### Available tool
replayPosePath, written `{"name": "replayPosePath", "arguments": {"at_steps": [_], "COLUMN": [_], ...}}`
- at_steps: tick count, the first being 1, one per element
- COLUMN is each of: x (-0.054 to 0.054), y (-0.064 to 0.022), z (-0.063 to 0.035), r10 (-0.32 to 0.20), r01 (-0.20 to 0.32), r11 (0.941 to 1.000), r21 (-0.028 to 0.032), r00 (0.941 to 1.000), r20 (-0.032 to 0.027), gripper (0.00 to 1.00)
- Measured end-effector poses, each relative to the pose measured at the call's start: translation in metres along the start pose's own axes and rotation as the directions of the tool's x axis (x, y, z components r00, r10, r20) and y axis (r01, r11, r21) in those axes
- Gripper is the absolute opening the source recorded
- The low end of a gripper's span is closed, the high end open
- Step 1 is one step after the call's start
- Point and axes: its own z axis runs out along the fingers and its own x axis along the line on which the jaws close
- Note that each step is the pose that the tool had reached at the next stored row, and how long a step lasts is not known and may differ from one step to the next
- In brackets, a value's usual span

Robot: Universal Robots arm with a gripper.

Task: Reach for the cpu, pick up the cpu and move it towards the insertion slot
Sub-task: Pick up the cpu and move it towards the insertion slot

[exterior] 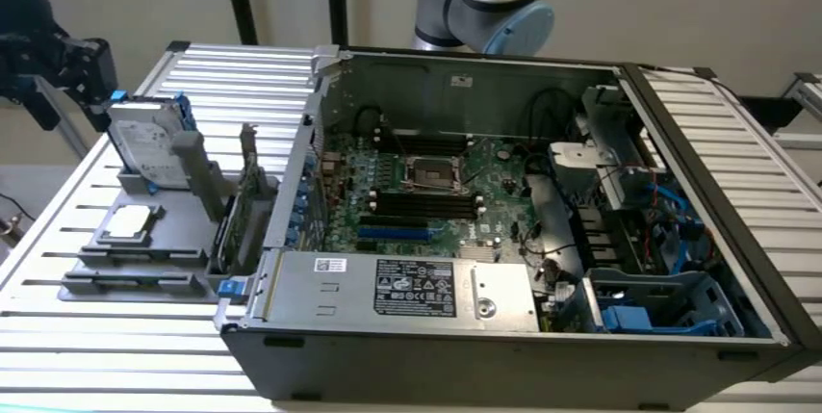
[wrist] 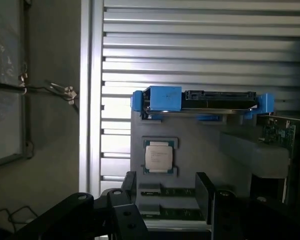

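silvery square cpu (wrist: 157, 156) lies flat in a grey tray (wrist: 200, 147) recess, black end effector (wrist: 166, 192) spread open nearby, not touching.

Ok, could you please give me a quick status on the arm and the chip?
Gripper open, empty, near the chip. Chip lying in the grey tray, untouched. Nothing between them.

One cpu (wrist: 158, 155), one insertion slot (exterior: 434, 173) — one hard drive (exterior: 144, 143).

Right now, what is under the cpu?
The cpu lies flat in a square recess of the grey holder, which rests on the slatted table. The recess floor directly beneath the cpu is covered and cannot be seen.
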Motion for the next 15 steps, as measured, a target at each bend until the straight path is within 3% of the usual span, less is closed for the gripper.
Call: {"name": "replayPosePath", "arguments": {"at_steps": [15], "x": [0.0], "y": [-0.0064], "z": [0.0271], "r10": [0.0], "r01": [0.0], "r11": [1.0], "r21": [0.0], "r00": [1.0], "r20": [-0.0001], "gripper": [0.59]}}
